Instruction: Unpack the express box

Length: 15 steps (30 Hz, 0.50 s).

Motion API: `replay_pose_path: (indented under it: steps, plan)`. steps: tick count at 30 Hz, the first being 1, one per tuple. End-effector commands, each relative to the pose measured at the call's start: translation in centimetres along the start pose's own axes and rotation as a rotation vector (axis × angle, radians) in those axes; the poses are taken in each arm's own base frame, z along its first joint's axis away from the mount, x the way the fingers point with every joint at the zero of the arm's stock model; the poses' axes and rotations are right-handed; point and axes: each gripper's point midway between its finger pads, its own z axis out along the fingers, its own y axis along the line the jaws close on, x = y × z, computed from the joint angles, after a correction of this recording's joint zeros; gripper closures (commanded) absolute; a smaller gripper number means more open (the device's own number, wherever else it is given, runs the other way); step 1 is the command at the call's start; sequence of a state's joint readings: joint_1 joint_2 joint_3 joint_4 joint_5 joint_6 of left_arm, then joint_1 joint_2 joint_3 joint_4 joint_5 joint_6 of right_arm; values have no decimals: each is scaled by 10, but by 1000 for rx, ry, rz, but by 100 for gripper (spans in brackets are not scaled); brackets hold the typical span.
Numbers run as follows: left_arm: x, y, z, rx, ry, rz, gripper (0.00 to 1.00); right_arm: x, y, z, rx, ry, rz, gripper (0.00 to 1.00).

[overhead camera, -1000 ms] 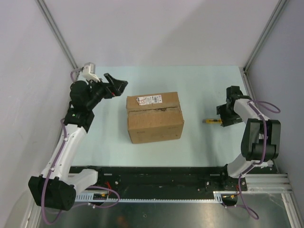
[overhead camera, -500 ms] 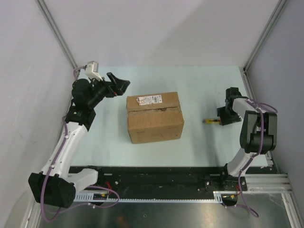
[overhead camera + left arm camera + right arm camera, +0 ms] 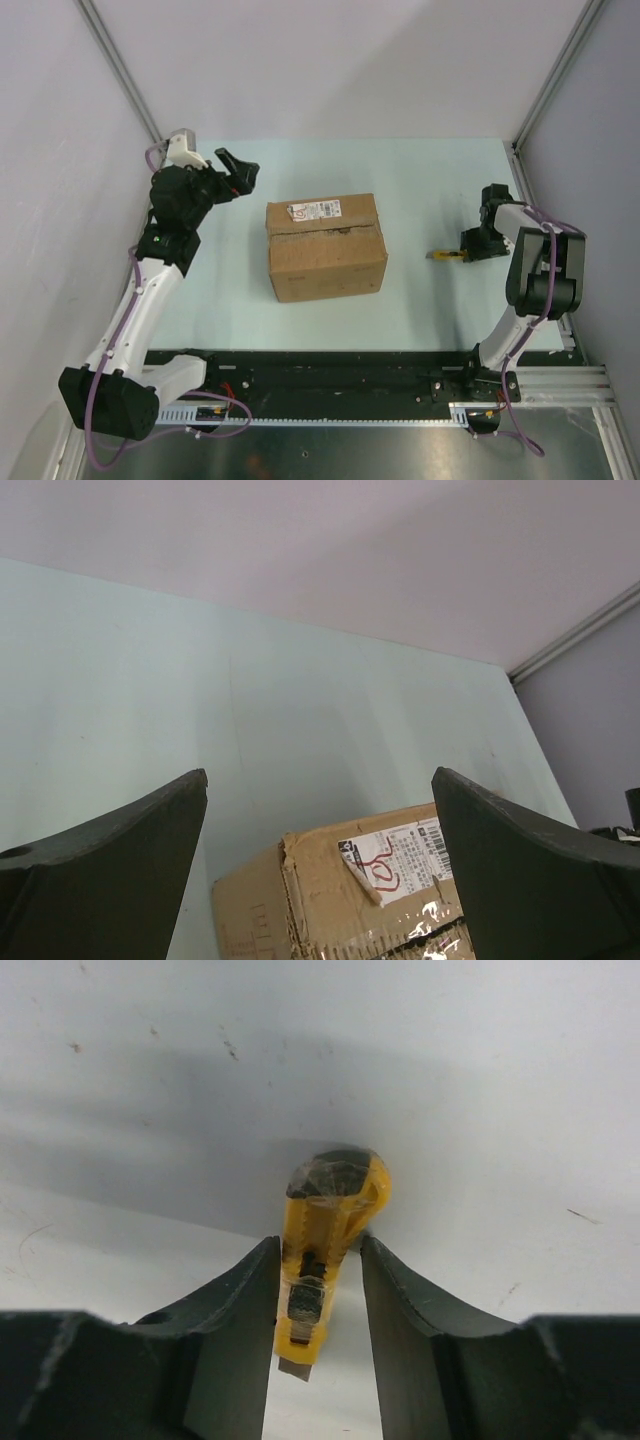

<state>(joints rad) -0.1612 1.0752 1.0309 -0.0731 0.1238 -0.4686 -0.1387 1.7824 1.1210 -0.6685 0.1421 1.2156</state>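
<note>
Brown corrugated cardboard express box (image 3: 326, 250) sits mid-table with its flaps shut. There's glossy tape over the top and a white printed label (image 3: 395, 855) at the far edge. It's not opened yet, so my read is the tape gets cut first.

That explains the right side. Right gripper (image 3: 320, 1245) is down at the pale green table (image 3: 420, 170), well right of the box. It straddles the yellow plastic utility knife (image 3: 330, 1210), which lies flat there. The jaws are narrow, one finger on each side of the knife body, with the pads (image 3: 245, 1290) at or just off its sides. The wrist view doesn't settle whether they're pinching it or a hair clear, so I can't tell if it's a grip. The straddle is across the handle's narrow width, a sensible axis for a slim flat tool.

Left gripper (image 3: 238, 168) hangs in the air off the box's far-left corner, jaws at full spread, holding nothing. Its camera looks out across the table, with the label end low in view. Likely it's parked there to brace the box during the cut, and spread wide because the box is wide.
</note>
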Motion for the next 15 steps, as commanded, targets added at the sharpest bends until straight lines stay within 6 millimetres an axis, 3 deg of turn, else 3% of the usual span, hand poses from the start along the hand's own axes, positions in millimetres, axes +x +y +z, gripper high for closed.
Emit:
replay_pose_path:
  steps: [1,9,15]
  plan:
    - [-27,-5,-7,-13,-74,27,0,2,-24,12,105,13,-6,62]
    - [-27,-12,-8,22,-61,33,0,-10,-13,2,56,-41,-39,94]
    - [-15,-37,-8,163,13,44,0,-10,19,-20,-108,-55,-138,99]
